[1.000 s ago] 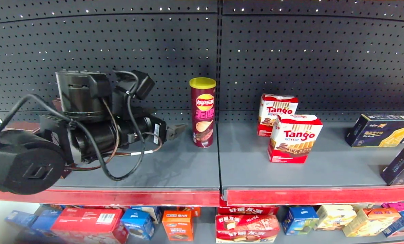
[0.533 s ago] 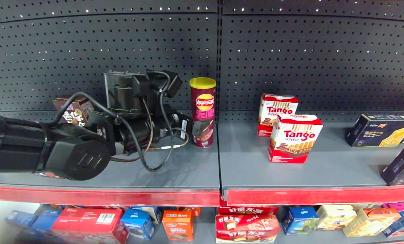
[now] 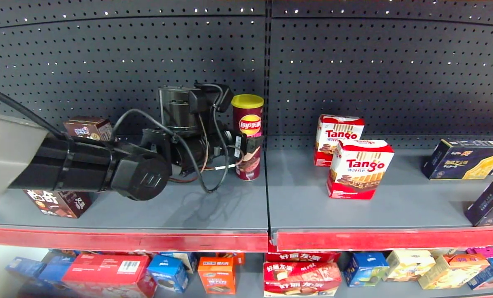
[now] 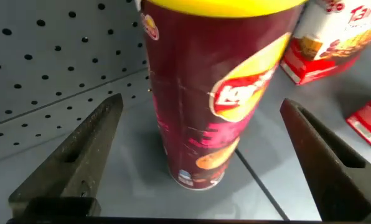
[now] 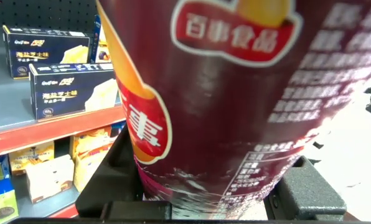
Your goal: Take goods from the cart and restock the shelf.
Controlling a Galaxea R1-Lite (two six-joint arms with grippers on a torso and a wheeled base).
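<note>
A maroon chips can [image 3: 248, 136] with a yellow lid stands upright on the grey shelf [image 3: 213, 207], close to the pegboard back. My left gripper [image 3: 252, 145] is level with the can's middle, open, one finger on each side of it. In the left wrist view the can [image 4: 207, 112] stands between the two dark fingers [image 4: 79, 162] with gaps on both sides. A second maroon chips can [image 5: 235, 99] sits in my right gripper [image 5: 210, 202], which is shut on it low on its body.
Two red-and-white wafer boxes [image 3: 358, 167] stand right of the can. Dark blue boxes [image 3: 461, 159] line the far right. Brown boxes [image 3: 87, 127] sit on the left, behind and under my left arm. The shelf below holds several coloured boxes [image 3: 105, 273]. Blue boxes [image 5: 55, 93] fill shelves beyond the held can.
My left arm has moved right and deeper over the shelf. Its open fingers, a second ago short of the can, now straddle it. The can and boxes have stayed put.
</note>
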